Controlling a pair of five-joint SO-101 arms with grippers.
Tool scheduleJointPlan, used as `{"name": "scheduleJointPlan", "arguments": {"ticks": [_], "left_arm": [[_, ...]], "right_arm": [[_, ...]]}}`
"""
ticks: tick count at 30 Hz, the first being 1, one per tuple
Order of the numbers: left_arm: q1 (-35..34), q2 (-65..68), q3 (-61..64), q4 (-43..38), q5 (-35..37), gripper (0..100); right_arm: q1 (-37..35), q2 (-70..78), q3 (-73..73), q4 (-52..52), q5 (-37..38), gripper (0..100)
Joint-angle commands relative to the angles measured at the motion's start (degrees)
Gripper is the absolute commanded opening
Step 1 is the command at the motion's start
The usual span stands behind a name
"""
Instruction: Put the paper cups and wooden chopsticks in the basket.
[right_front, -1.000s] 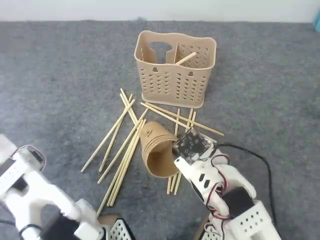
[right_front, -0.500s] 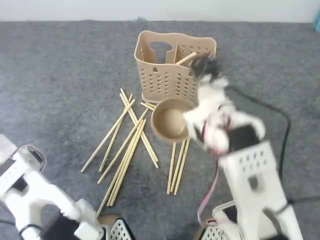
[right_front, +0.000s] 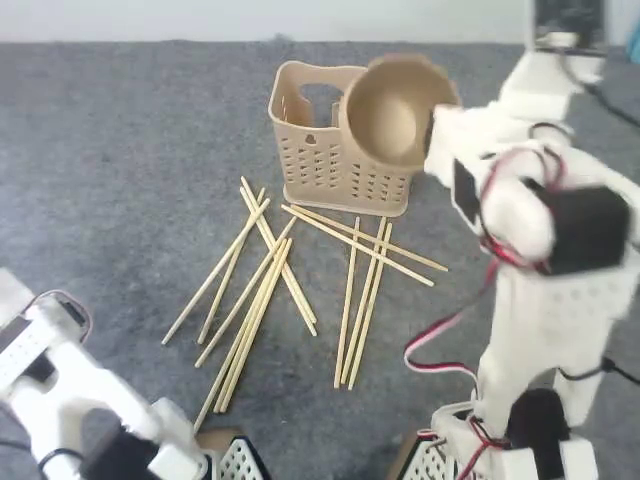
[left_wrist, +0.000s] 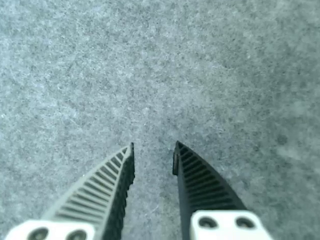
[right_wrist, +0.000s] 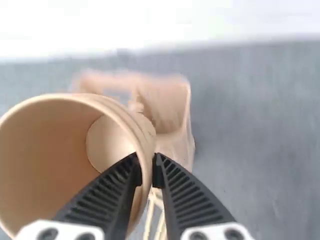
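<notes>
Right pincer (right_wrist: 146, 159) clamped on the rim of the paper cup (right_front: 393, 108), one jaw inside the wall and one outside. The cup is held off the desk (right_front: 120, 150), tipped on its side with its mouth toward the high camera, overlapping the top of the basket (right_front: 310, 160) on that arm's side. Wooden chopsticks (right_front: 260, 300) lie scattered on the desk in front of the basket, apart from the cup; left pincer (left_wrist: 152, 150) hangs over grey desk surface, jaws narrowly parted, gripping nothing.
</notes>
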Motion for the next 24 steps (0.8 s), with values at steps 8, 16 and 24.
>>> {"name": "scheduleJointPlan", "arguments": {"ticks": [8, 16, 24], "left_arm": [[0.1, -0.2, -0.1, -1.6, -0.5, 13], [0.7, -0.3, 0.6, -2.5, -1.0, 13], [1.3, -0.3, 0.9, -3.0, -1.8, 13]], "right_arm": [[1.2, 8.0, -18.8, -5.4, -0.8, 0.6], [5.7, 14.4, -18.9, -17.5, -0.6, 0.6], [7.9, 21.8, -18.7, -13.8, 1.8, 0.6]]}}
